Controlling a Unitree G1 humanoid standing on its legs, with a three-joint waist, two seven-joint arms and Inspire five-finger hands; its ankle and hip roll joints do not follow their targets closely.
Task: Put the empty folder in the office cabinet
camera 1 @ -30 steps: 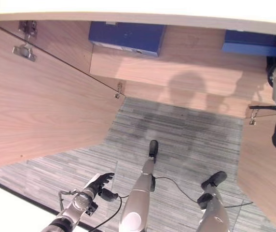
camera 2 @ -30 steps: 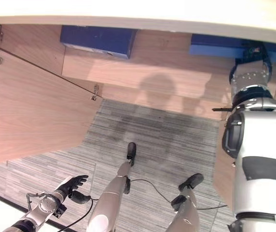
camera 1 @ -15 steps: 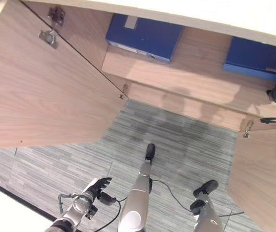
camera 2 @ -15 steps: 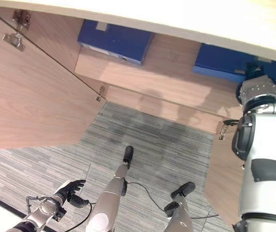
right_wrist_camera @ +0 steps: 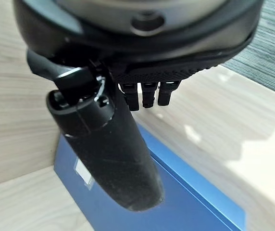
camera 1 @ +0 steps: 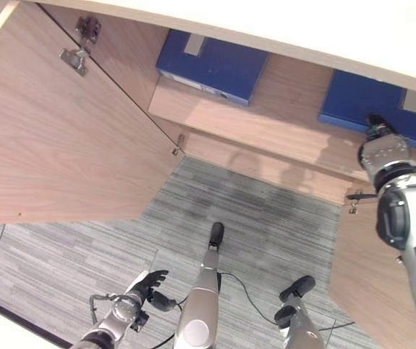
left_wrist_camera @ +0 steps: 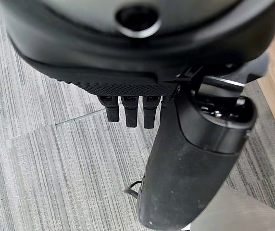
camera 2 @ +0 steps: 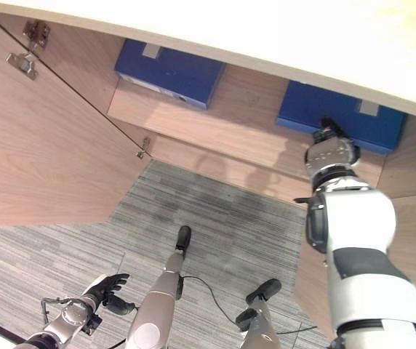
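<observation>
Right hand, fingers relaxed and holding nothing, is now drawing back from the blue folder lying flat on the cabinet shelf, suggesting placement is done; left hand is hanging loosely spread beside the leg.

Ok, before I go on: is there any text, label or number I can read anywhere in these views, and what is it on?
No text can be read.
Left blue folder: a pale blank-looking label patch, plus a white strip with a dark mark along its front edge, too small to read.
Right blue folder: a pale label patch, nothing legible; the right hand is at it.
Cabinet door: bare wood and metal hinges, no signs.
</observation>
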